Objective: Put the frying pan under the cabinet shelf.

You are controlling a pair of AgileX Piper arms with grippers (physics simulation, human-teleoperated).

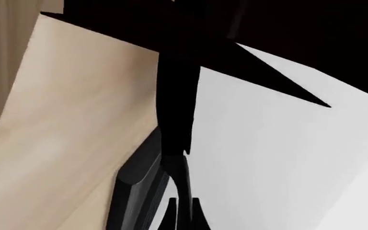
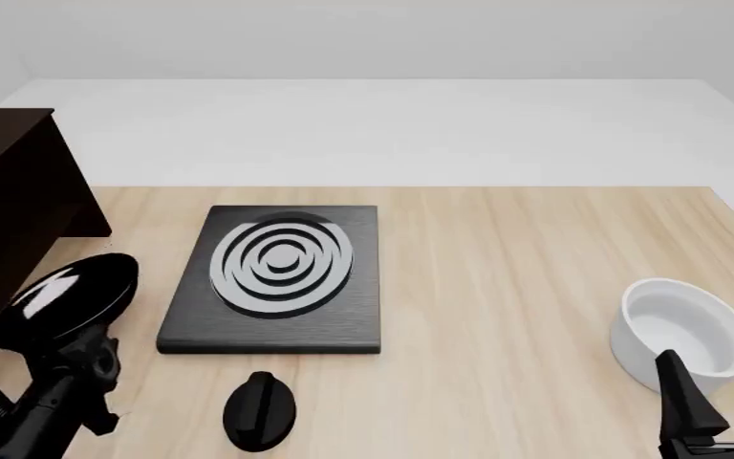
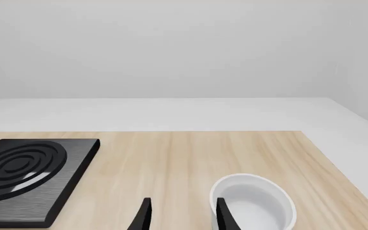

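**Pan held up beside the cabinet**

My left jaws [image 2: 80,356] are clenched on the handle of the frying pan [image 2: 68,298]. I hold it lifted off the surface [image 2: 495,287], tipped so its glossy black underside faces the front camera, the round body just ahead of my jaws and the handle running back into them. From my left wrist the handle [image 1: 174,110] shows as a long black bar going forward from between my fingers [image 1: 193,211], with the pale wood on one side.

The cabinet shelf [image 2: 10,206] stands just beside the pan, on the outer side of my left jaws, dark and tall, its flat top higher than the pan. Whether pan and cabinet touch I cannot tell.

Ahead of my left jaws and toward my right arm lies the stove plate [image 2: 278,277] with its grey rings, flat on the wood. A small black knob [image 2: 260,411] sits close beside my left jaws, on the same side.

My right jaws [image 2: 722,397] are released, holding nothing, the fingers [image 3: 144,215] apart. The white bowl [image 2: 680,330] stands just ahead of them.
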